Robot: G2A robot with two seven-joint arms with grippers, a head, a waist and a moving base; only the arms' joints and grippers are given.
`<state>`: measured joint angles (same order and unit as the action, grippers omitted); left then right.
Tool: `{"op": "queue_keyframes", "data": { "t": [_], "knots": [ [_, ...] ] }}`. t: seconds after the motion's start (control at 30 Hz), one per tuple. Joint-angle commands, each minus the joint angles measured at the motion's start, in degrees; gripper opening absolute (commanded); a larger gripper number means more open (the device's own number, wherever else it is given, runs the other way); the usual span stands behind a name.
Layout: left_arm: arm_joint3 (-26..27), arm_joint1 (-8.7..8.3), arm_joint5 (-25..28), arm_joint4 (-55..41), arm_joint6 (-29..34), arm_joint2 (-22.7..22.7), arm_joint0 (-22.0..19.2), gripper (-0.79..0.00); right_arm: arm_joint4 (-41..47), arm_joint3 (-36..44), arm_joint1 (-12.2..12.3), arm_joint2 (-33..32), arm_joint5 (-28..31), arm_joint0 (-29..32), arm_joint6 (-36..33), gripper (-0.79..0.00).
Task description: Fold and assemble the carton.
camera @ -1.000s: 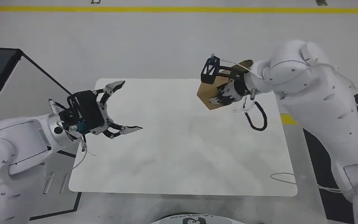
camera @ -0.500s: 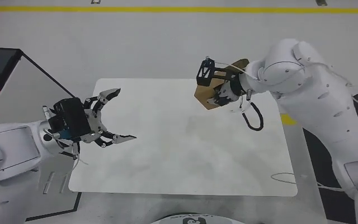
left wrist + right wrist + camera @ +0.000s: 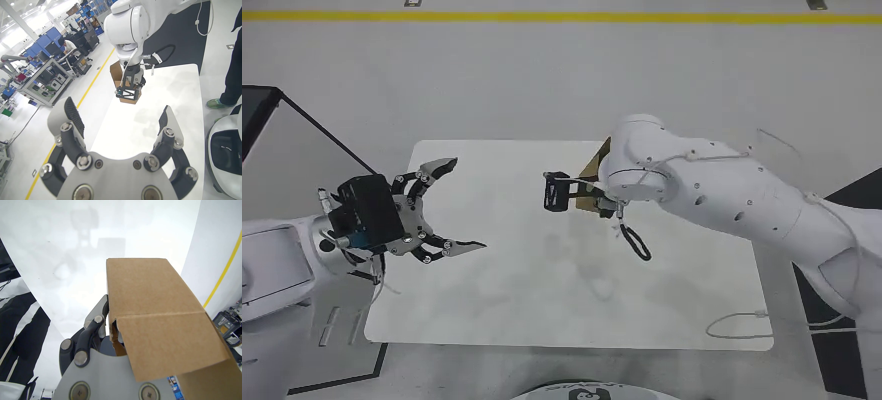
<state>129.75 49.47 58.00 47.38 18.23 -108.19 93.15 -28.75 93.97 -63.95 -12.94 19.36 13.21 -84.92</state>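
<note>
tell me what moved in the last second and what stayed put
The right gripper, shut on the carton, swung from the far right corner of the table in toward its middle, closer to the left gripper. The left gripper drew back a little toward the table's left edge, then held. The grip on the carton did not change, and the left gripper stayed open.

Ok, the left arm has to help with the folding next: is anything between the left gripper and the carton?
Yes, the right wrist's black camera and its bracket. The left gripper is open over the table's left part. Besides them, only bare tabletop lies between it and the carton, which the right gripper holds over the table's far part.
</note>
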Motion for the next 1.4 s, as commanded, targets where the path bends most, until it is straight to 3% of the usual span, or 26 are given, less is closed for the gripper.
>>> {"op": "queue_keyframes", "data": {
  "t": [0.0, 0.23, 0.57, 0.93, 1.37],
  "knots": [
    [0.0, 0.0, 0.0, 0.0, 0.0, 0.0, 0.0, 0.0, -0.06, 0.13, 0.09, -0.11, -0.03, 0.05, -0.03, -0.785],
    [0.0, 0.0, 0.0, 0.0, 0.0, 0.0, 0.0, 0.0, -2.12, -0.15, -0.16, 1.01, 0.87, 1.49, 1.36, -0.785],
    [0.0, 0.0, 0.0, 0.0, 0.0, 0.0, 0.0, 0.0, -7.3, -5.77, -4.22, 3.2, 2.73, 5.32, 2.74, -0.785],
    [0.0, 0.0, 0.0, 0.0, 0.0, 0.0, 0.0, 0.0, -7.5, -5.7, -4.22, 3.2, 2.71, 5.5, 3.14, -0.785],
    [0.0, 0.0, 0.0, 0.0, 0.0, 0.0, 0.0, 0.0, -19.46, -10.38, -7.07, 3.2, 8.54, 13.38, 8.53, -0.785]
  ]
}}
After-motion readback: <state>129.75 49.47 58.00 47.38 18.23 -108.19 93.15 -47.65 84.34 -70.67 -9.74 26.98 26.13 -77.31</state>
